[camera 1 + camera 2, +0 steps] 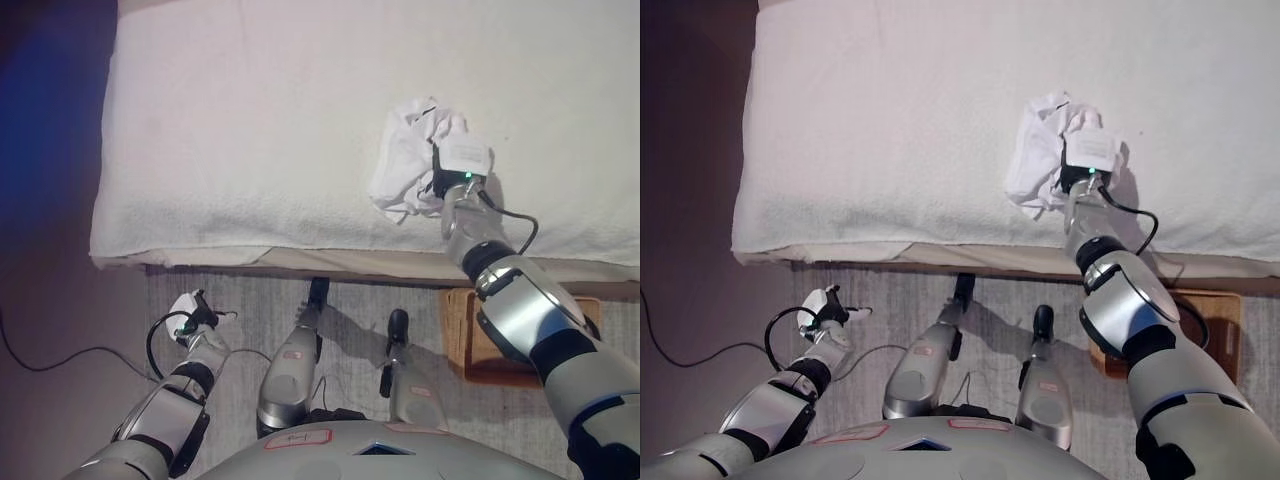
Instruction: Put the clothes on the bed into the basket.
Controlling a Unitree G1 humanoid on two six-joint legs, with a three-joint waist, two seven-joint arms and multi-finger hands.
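Note:
A crumpled white garment lies bunched on the white bed, near its front edge on the right. My right hand reaches in from the lower right and sits against the garment's right side, its dark fingers spread open at the cloth. The same hand and garment show in the right eye view. A brown woven basket stands on the floor below the bed edge, partly hidden by my right arm. My left hand hangs at the lower left over the floor, fingers spread and empty.
The bed's front edge runs across the view, with a grey rug below it. The floor to the left of the bed is dark. A thin black cable lies on the floor at the far left.

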